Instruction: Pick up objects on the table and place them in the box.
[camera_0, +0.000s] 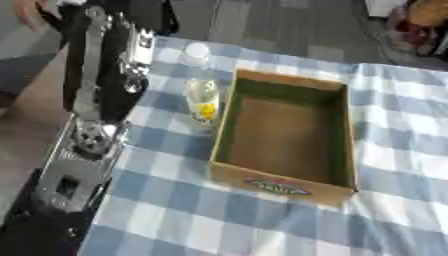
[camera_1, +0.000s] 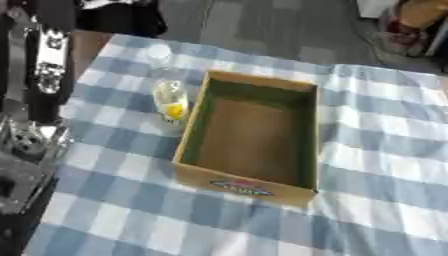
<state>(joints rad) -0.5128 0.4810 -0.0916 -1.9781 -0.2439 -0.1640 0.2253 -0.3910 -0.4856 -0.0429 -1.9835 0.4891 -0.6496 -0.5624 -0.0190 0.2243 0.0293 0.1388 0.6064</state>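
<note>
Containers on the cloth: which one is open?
The box: open-topped and empty. The bottle to its left has a white cap on.

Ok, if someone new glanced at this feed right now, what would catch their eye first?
Probably the open cardboard box, empty, sitting mid-table on the blue-and-white checked tablecloth. Next, the clear plastic bottle with a white cap and a yellow patch, standing just beside the box's left wall. The robot's black-and-silver left arm fills the left edge; only the left hand can be made out.
</note>
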